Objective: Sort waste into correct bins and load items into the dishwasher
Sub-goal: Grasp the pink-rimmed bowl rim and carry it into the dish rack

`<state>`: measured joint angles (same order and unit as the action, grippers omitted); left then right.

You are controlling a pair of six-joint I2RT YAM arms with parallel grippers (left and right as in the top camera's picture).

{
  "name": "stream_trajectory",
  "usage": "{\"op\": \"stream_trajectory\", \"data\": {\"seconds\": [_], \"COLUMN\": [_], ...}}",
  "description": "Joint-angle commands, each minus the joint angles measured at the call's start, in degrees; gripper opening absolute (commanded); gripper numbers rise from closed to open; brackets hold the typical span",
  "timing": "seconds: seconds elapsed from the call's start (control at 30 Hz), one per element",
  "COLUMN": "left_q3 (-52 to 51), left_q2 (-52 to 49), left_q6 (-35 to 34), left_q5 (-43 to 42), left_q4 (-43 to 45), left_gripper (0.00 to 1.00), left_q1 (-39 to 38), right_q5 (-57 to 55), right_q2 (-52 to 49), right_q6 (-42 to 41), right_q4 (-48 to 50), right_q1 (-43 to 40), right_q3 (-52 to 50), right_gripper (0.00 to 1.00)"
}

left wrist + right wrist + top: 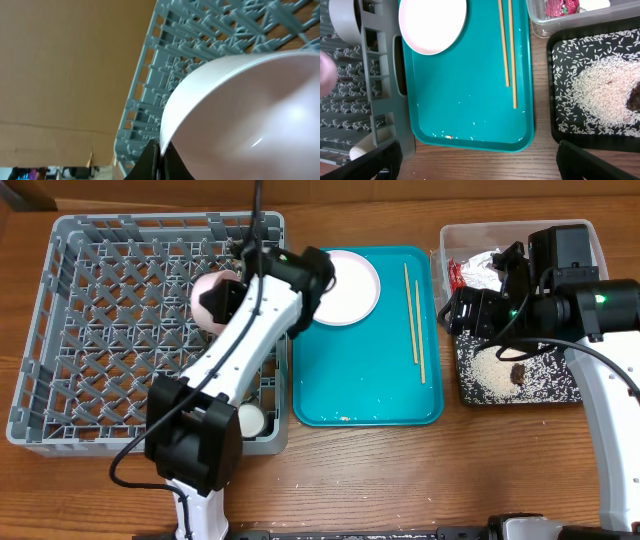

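My left gripper (pixel 159 159) is shut on the rim of a round light pink bowl (pixel 212 300) and holds it tilted over the grey dish rack (pixel 90 330). The bowl fills the lower right of the left wrist view (pixel 250 115). My right gripper (pixel 458 310) is open and empty, above the gap between the teal tray and the bins; its fingers show wide apart in the right wrist view (pixel 480 165). A small white plate (pixel 345 288) and two wooden chopsticks (pixel 412 315) lie on the teal tray (pixel 365 395). The clear tub (pixel 590 235) holds the red-and-silver wrapper (pixel 478 272). The black tray (pixel 560 392) holds rice and a brown lump (pixel 516 372).
A small white cup (pixel 250 418) lies in the rack's near right corner. A grey-white bowl (pixel 345 20) stands in the rack by its right wall. A few rice grains lie on the teal tray's near end (pixel 470 136). Bare wooden table (pixel 400 470) runs along the front.
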<state>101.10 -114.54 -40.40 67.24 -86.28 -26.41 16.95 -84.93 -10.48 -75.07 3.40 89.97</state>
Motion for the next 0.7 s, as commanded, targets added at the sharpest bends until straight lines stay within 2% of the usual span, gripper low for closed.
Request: {"op": "stream_trajectory", "data": {"seconds": [0.0, 0.13, 0.43, 0.6, 0.67], "left_q3": [-4.7, -9.7, -10.9, -10.9, -10.9], "left_q2": [-0.5, -0.5, -0.5, -0.5, -0.5], "left_q6": [-2.1, -2.1, -2.5, -2.4, -2.4], "left_q5": [4.7, 6.8, 7.9, 0.9, -3.0], "left_q4": [2.8, 5.7, 6.2, 6.2, 6.2], "left_gripper": [0.04, 0.04, 0.04, 0.07, 0.14], "left_q1": [-1.5, -1.8, -2.8, -7.4, -8.7], "right_q5": [-0.4, -0.4, -0.4, -0.4, -0.4], "right_q2": [-0.1, -0.1, -0.1, -0.1, -0.1], "right_q6": [0.1, 0.1, 0.1, 0.1, 0.1], "right_q4": [0.2, 0.2, 0.2, 0.2, 0.2], "right_q1": [-0.3, -0.3, -0.3, -0.3, -0.3], "right_q3": [0.1, 0.1, 0.1, 0.1, 0.1], "right_gripper": [1.0, 1.0, 1.0, 1.0, 1.0]}}
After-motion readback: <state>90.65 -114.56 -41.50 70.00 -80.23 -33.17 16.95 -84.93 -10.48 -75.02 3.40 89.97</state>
